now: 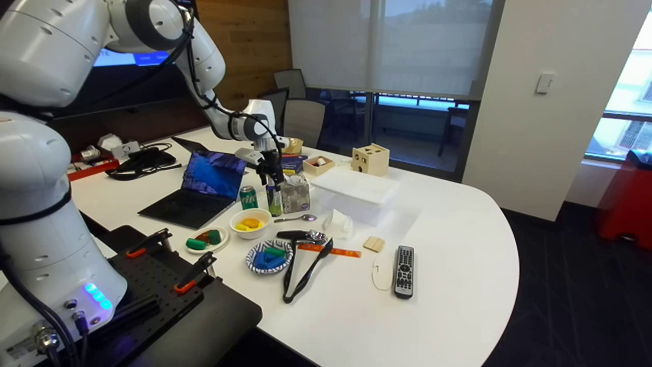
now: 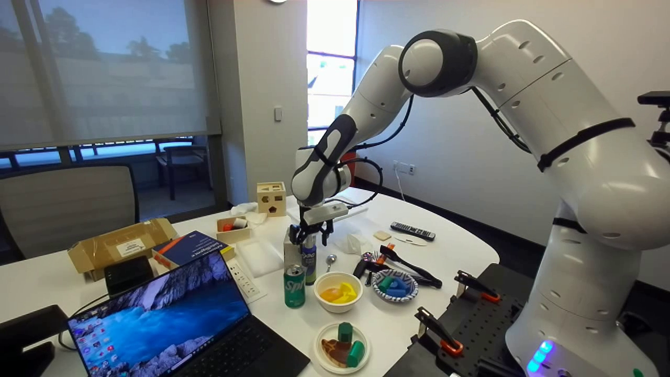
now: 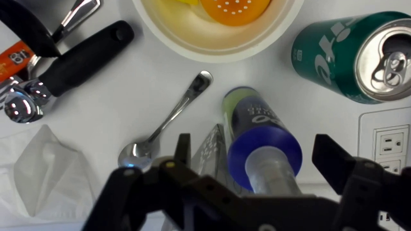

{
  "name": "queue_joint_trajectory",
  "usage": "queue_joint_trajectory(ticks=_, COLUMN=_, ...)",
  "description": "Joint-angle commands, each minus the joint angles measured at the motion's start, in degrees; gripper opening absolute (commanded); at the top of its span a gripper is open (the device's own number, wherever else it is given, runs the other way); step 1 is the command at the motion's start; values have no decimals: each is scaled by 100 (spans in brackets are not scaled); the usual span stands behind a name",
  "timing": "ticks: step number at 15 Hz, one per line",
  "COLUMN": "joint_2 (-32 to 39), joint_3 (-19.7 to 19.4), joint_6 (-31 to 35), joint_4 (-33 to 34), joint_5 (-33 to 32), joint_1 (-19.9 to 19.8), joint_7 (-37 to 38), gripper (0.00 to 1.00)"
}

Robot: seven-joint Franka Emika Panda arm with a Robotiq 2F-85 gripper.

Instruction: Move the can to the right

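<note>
A green soda can (image 1: 248, 198) stands upright near the laptop; it also shows in an exterior view (image 2: 294, 287) and, with its opened top, at the right of the wrist view (image 3: 346, 57). Beside it stands a slim upright cylinder (image 3: 261, 138), dark blue above, lime green below, with a clear cap; it shows in both exterior views (image 1: 274, 201) (image 2: 309, 262). My gripper (image 3: 253, 150) points down over this cylinder. Its fingers are open, one on each side of the top, with visible gaps. The cap's end is hidden by the gripper. The gripper shows in both exterior views (image 1: 271, 181) (image 2: 312, 239).
A grey tissue box (image 1: 295, 198) stands right beside the cylinder. A bowl with yellow items (image 1: 250, 224) and a spoon (image 3: 170, 117) lie close by. The laptop (image 2: 172, 324), a lidded white bin (image 1: 356, 186), black tongs (image 1: 310, 275) and a remote (image 1: 404, 272) surround them.
</note>
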Motion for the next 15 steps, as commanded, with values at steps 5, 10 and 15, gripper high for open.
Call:
queue_joint_trajectory(ticks=5, joint_2=169, joint_3=-86, joint_6=-203, joint_4=342, joint_5=1, joint_1=137, joint_7=189, gripper=34)
queue_joint_trajectory(ticks=10, joint_2=14, joint_3=-107, joint_6=-228, joint_4=224, joint_5=-4, joint_1=189, joint_7=204, gripper=31)
queue_joint_trajectory(ticks=15, joint_2=-749, joint_3=-247, joint_6=-421, joint_4=-307, joint_5=52, joint_1=19, joint_7=278, gripper=31)
